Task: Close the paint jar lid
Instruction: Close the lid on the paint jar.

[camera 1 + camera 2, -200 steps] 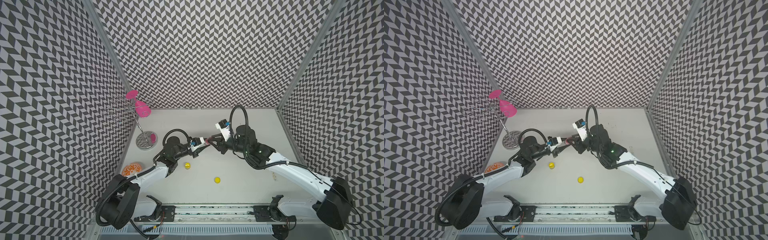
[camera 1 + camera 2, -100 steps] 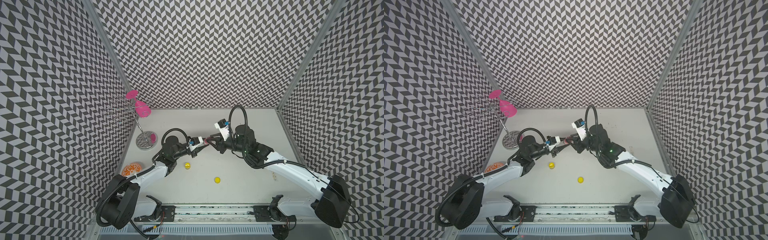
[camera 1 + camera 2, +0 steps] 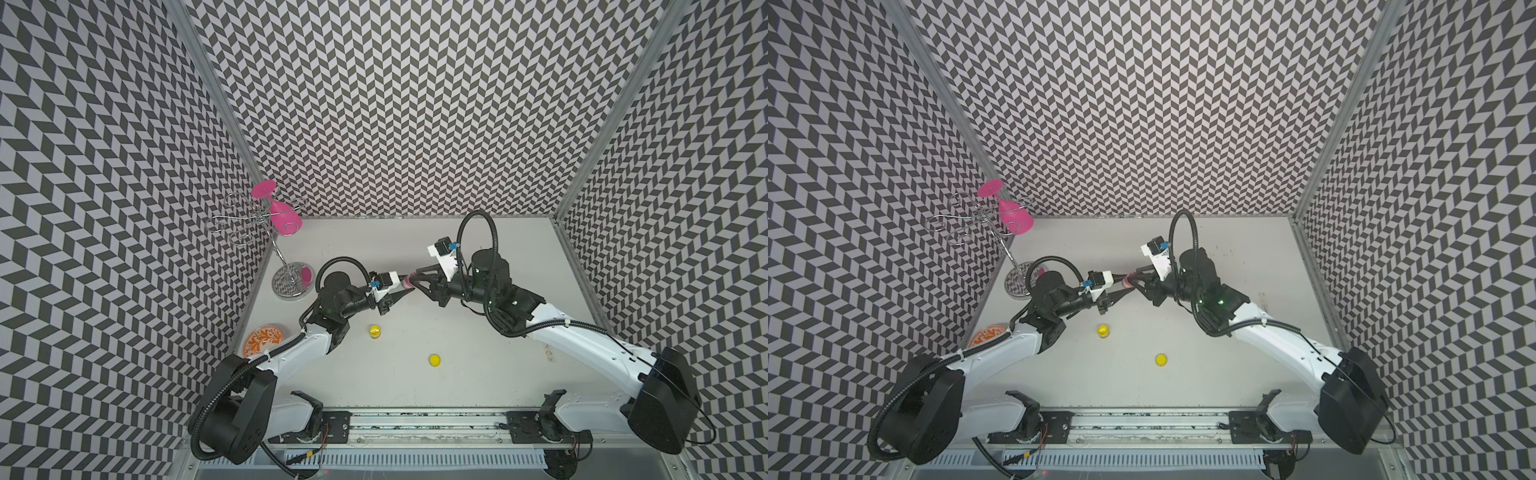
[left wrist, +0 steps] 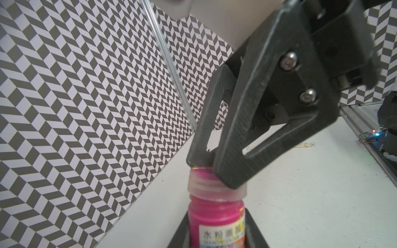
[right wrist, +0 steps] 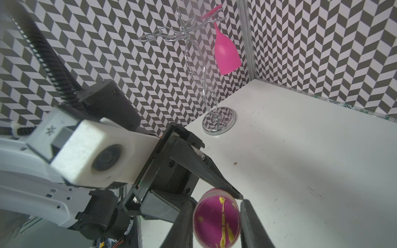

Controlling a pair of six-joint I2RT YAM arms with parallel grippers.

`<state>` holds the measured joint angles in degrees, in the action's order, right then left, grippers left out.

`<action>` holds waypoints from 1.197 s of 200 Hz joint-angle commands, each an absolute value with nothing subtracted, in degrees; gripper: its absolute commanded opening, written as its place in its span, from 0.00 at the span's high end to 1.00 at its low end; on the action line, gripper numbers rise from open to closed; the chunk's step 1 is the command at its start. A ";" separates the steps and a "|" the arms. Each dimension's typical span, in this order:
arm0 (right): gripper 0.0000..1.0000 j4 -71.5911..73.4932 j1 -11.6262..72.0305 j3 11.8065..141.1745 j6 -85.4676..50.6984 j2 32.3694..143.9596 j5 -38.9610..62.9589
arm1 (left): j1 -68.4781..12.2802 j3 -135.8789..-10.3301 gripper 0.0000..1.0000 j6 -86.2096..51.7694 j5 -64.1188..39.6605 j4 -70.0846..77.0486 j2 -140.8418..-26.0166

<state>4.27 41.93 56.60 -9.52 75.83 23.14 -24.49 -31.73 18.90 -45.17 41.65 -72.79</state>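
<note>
Paint jar (image 4: 214, 221), pink, small plastic: held between the arms over mid-table. Left gripper (image 3: 405, 289) clamped on its body, right gripper (image 5: 216, 214) clamped on the lid (image 4: 204, 186). Probably light, stiff, slick-walled, may spin under torque. Grip lid by rim, body near label.

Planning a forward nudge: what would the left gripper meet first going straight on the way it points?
The right gripper, directly ahead. Its fingers clamp the lid on the paint jar held by the left gripper, so there is likely no free travel.
</note>
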 commanded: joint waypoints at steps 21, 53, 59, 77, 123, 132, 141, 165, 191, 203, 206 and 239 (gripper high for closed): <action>0.72 3.20 42.45 54.75 -10.18 77.95 24.69 | -24.39 -32.38 0.69 14.80 -51.06 52.61 -71.23; 0.72 2.95 42.45 55.49 -10.11 79.17 25.83 | -24.72 -32.81 0.69 15.10 -52.99 51.83 -71.63; 0.72 2.78 42.45 55.70 -9.94 79.40 26.13 | -24.93 -33.08 0.70 15.90 -53.20 50.76 -71.61; 0.72 1.53 42.45 56.62 -8.73 79.88 26.93 | -25.44 -34.21 0.70 18.93 -53.36 46.30 -71.54; 0.72 -2.11 42.45 58.05 -4.84 80.20 28.03 | -25.27 -35.60 0.70 22.93 -52.92 40.39 -71.46; 0.72 -1.77 42.41 57.68 -4.99 80.05 28.00 | -24.99 -35.38 0.70 21.91 -53.10 41.62 -71.39; 0.72 -1.14 42.44 57.27 -5.23 80.06 28.38 | -24.70 -35.20 0.70 20.72 -53.43 43.05 -71.28; 0.72 1.12 42.53 55.54 -6.61 80.16 29.00 | -23.76 -33.87 0.70 16.84 -52.60 48.61 -70.59; 0.72 2.59 42.63 54.23 -7.50 80.23 28.87 | -22.57 -32.82 0.69 11.81 -52.85 54.91 -70.36; 0.72 1.97 42.78 54.57 -7.34 80.67 28.79 | -22.41 -32.79 0.70 10.80 -53.13 56.02 -70.64; 0.72 1.83 42.88 54.66 -7.31 80.76 28.63 | -22.41 -32.85 0.70 10.55 -53.13 56.19 -70.71; 0.72 1.93 43.32 54.92 -7.41 81.60 27.85 | -22.32 -32.57 0.69 8.53 -53.78 58.70 -71.23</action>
